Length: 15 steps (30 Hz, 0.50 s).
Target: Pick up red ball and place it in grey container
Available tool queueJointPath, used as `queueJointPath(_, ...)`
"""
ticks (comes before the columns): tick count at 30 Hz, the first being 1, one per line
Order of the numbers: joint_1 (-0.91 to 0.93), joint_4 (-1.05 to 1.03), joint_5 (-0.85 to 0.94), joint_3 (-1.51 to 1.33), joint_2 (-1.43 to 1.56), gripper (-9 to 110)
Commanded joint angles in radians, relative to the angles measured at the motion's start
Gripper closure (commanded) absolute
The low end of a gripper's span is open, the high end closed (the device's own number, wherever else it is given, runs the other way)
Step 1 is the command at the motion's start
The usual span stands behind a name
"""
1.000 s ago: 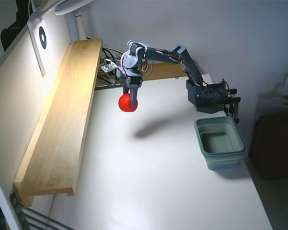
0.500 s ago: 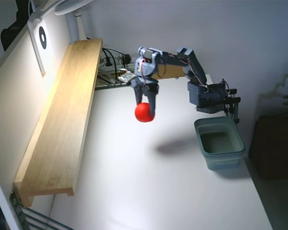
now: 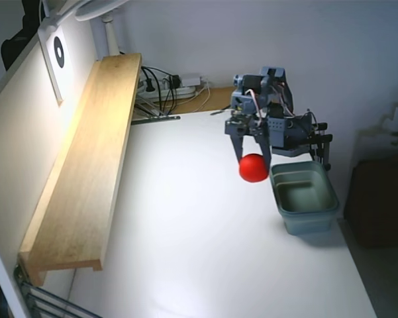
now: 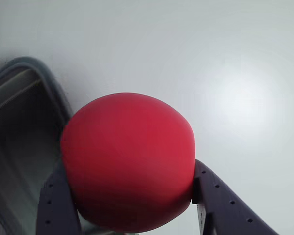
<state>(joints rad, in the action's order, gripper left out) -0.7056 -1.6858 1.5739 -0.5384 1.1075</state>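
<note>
The red ball [image 3: 253,168] hangs in the air above the white table, clamped between the two fingers of my gripper [image 3: 253,162], which is shut on it. It sits just left of the grey container [image 3: 303,196] in the fixed view, close to its back-left corner. In the wrist view the red ball [image 4: 128,161] fills the centre, a dark finger pressed on each side, with my gripper [image 4: 132,196] around it. The grey container [image 4: 24,122] shows at the left edge there, its inside empty.
A long wooden shelf [image 3: 86,159] runs along the left wall. Cables and a power strip [image 3: 175,86] lie at the back of the table. The arm's base [image 3: 298,136] is clamped at the right edge behind the container. The white table [image 3: 185,238] spreads in front.
The arm has swung from the back left toward the right, carrying the ball from near the shelf to just beside the container's left rim.
</note>
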Motion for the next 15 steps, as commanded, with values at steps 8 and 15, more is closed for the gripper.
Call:
queueJointPath(8, -0.179, -0.009, -0.003, 0.047, 0.032, 78)
queueJointPath(15, -0.231, -0.009, -0.003, 0.047, 0.032, 78)
